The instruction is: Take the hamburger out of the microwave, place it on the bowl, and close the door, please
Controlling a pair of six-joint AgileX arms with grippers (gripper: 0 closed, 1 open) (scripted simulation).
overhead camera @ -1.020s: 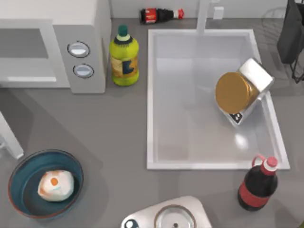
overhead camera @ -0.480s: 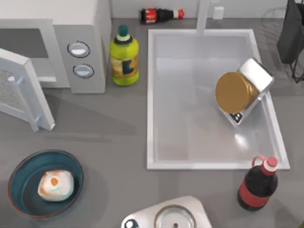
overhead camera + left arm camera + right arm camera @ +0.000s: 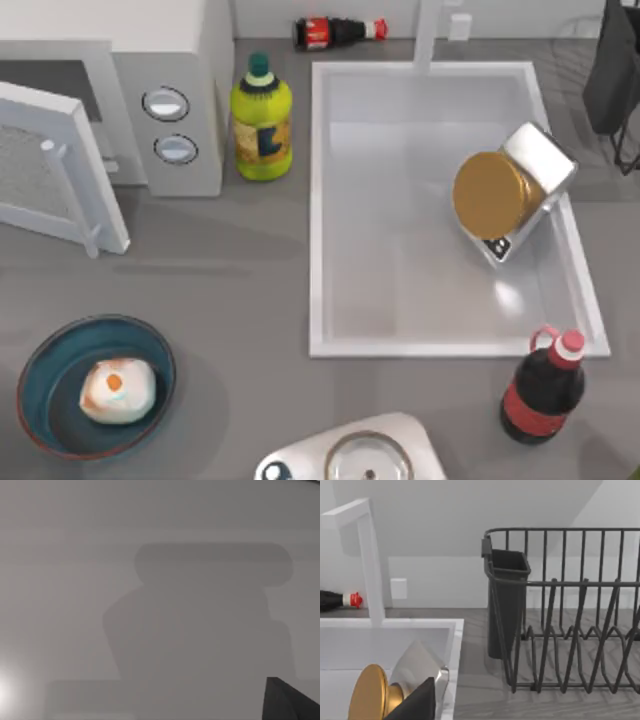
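Observation:
The whitish hamburger (image 3: 118,390) with orange patches lies inside the teal bowl (image 3: 45,405) at the table's front left. At the back left stands the light grey microwave (image 3: 170,60). Its door (image 3: 50,165) with the mesh window is ajar, angled out from the front over the table. My right arm is out of the top view. The left wrist view faces a plain grey surface with a dark piece of my left gripper (image 3: 292,700) in one corner.
A yellow-green bottle (image 3: 262,120) stands right of the microwave. The white sink (image 3: 318,200) holds a gold-lidded jar (image 3: 495,195). A cola bottle (image 3: 545,385) stands front right and another (image 3: 340,32) lies at the back. A silver-rimmed item (image 3: 365,455) sits front centre, a dish rack (image 3: 570,620) far right.
The microwave door has swung from wide open toward the microwave and now stands ajar. The hamburger and bowl have not moved.

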